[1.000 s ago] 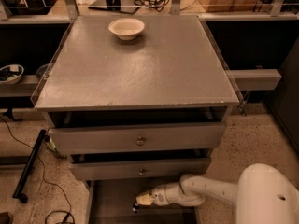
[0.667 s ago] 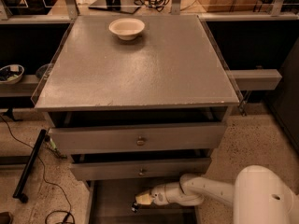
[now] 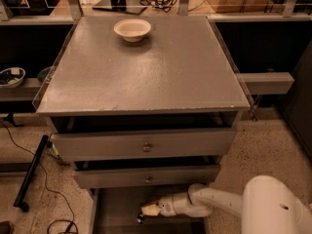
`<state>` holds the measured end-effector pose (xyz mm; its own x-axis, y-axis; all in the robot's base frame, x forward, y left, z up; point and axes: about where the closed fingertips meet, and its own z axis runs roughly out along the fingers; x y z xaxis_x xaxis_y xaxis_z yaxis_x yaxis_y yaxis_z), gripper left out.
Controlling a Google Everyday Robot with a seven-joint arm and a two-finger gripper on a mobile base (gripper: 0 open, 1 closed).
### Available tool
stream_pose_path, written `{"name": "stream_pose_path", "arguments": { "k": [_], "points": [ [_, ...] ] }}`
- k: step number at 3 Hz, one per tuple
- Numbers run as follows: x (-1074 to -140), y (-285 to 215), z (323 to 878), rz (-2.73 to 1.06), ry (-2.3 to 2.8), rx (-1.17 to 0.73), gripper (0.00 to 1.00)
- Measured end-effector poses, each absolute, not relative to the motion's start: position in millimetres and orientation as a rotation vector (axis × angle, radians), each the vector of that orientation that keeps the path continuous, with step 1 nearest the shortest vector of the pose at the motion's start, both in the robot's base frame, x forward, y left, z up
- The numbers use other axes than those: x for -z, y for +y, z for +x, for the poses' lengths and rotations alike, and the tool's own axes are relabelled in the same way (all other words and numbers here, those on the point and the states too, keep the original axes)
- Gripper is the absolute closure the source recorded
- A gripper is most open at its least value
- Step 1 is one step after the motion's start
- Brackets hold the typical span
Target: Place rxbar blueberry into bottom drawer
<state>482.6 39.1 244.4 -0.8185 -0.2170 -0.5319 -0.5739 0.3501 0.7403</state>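
Note:
The bottom drawer (image 3: 115,202) is pulled out under the cabinet, and its flat grey floor shows. My gripper (image 3: 149,210) reaches in from the right, low over the drawer floor near its front, on the white arm (image 3: 209,202). A small dark shape (image 3: 140,220) lies just below the gripper's tip. It may be the rxbar blueberry, but I cannot tell whether it is held or lying on the floor.
A cream bowl (image 3: 132,29) stands at the back of the grey cabinet top (image 3: 146,77). Two upper drawers with small knobs (image 3: 146,146) stick out slightly above the gripper. Cables and a black bar (image 3: 30,174) lie on the floor at left.

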Motion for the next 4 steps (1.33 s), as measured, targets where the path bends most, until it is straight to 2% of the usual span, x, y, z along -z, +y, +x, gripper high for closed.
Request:
{"name": "stream_pose_path", "arguments": {
  "k": [4],
  "points": [
    [-237.9,42.6,486.1,-0.566,2.000,-1.660,1.00]
  ]
}}
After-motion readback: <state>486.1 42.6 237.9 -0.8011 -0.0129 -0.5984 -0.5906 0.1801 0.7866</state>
